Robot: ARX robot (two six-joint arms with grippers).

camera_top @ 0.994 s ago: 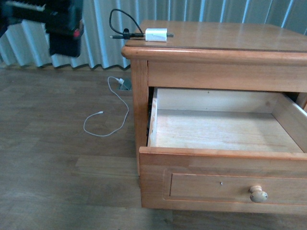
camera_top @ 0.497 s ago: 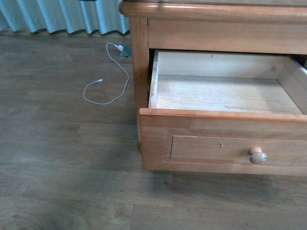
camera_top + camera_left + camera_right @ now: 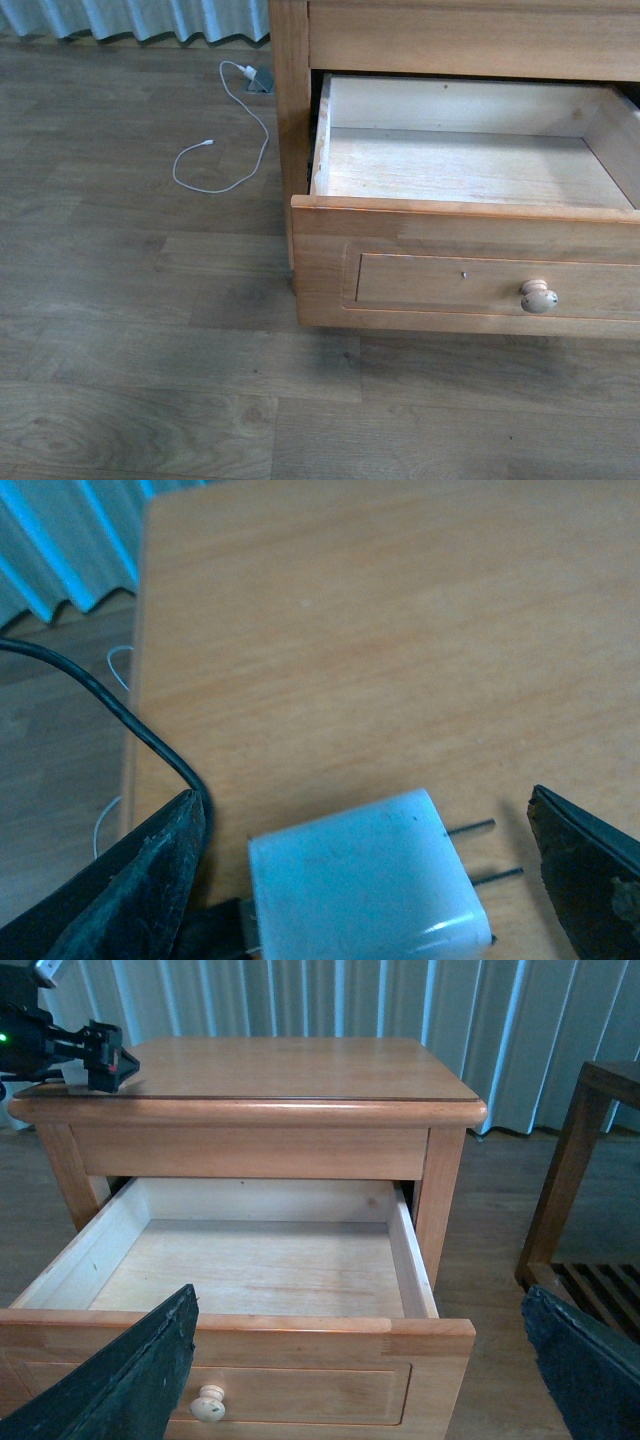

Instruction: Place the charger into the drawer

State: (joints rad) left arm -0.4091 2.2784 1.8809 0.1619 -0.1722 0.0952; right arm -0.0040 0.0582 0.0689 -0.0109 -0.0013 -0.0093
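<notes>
Left gripper, fingers spread wide, straddles the white charger on the nightstand top, seemingly without touching.

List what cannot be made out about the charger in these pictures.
Front view: the nightstand top is cut off by the upper edge, so no charger shows.
Left wrist view: the charger is cut off by the picture's edge; its cable joint is unclear.
Right wrist view: the left arm covers the tabletop's corner; only part of the charger shows.
</notes>
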